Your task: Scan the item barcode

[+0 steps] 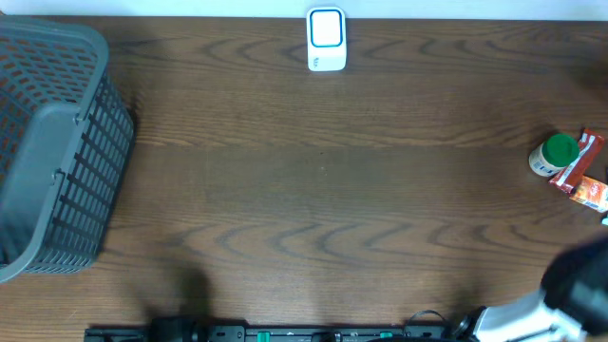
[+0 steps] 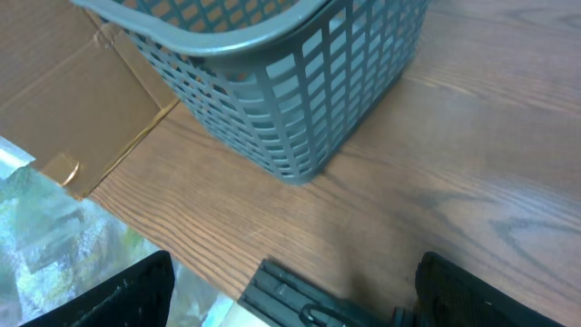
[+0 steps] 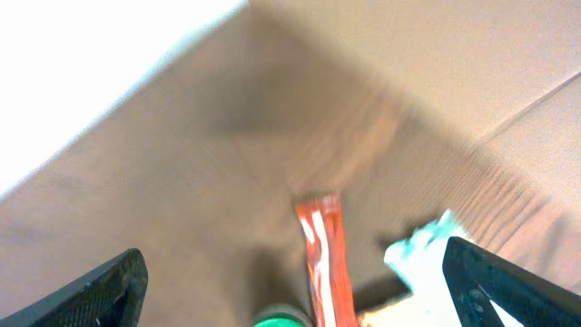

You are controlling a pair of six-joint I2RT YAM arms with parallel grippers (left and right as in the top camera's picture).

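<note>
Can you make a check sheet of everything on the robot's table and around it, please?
Surface: brown wood table, no spills seen.
Job's things: white scanner at the far edge; green-capped bottle, red packet and orange packet close together at the right edge.
Clutter: grey basket at the left end, contents unclear.
Grippers: left gripper jaws open, holding nothing; right gripper jaws open, holding nothing, looking down at the red packet, view blurred.
Cables: thin black cable at the near edge.
Surroundings: cardboard below the table, beside the basket.
</note>
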